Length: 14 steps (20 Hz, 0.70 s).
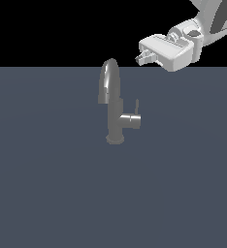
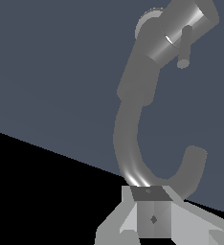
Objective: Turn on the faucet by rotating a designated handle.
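While the faucet (image 1: 113, 104) stands alone on the flat grey floor (image 1: 47, 193), 1 arm hangs up beyond its arched spout, the gripper (image 1: 141, 59) well apart from everything and its fingers look drawn together on nothing. Handle (image 1: 137, 106) pokes up off the stub on the column's side, untouched, so I'd say the approach and the turn are both left

Gripper (image 1: 141, 59) above faucet (image 1: 114, 104) — handle (image 1: 137, 106) untouched
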Each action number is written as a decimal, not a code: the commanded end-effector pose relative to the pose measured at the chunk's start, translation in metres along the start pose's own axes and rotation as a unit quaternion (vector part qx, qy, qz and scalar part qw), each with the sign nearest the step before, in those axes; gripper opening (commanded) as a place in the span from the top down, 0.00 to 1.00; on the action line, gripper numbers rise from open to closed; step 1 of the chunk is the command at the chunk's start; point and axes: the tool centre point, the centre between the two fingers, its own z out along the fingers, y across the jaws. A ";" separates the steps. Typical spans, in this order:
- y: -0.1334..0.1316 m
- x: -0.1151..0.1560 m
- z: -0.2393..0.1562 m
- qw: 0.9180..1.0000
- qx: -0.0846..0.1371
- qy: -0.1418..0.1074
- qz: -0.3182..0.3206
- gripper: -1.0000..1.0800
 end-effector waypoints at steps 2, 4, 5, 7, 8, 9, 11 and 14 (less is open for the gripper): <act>0.000 0.030 0.003 0.998 0.041 -0.035 0.041 1.00; 0.002 0.048 0.006 0.994 0.065 -0.055 0.065 1.00; 0.003 0.057 0.008 0.992 0.077 -0.065 0.077 1.00; 0.005 0.073 0.013 0.986 0.100 -0.084 0.100 1.00; 0.006 0.081 0.015 0.983 0.111 -0.093 0.111 1.00; 0.007 0.088 0.017 0.980 0.121 -0.101 0.121 1.00; 0.010 0.101 0.022 0.974 0.139 -0.116 0.139 1.00; 0.014 0.116 0.029 0.964 0.162 -0.135 0.162 1.00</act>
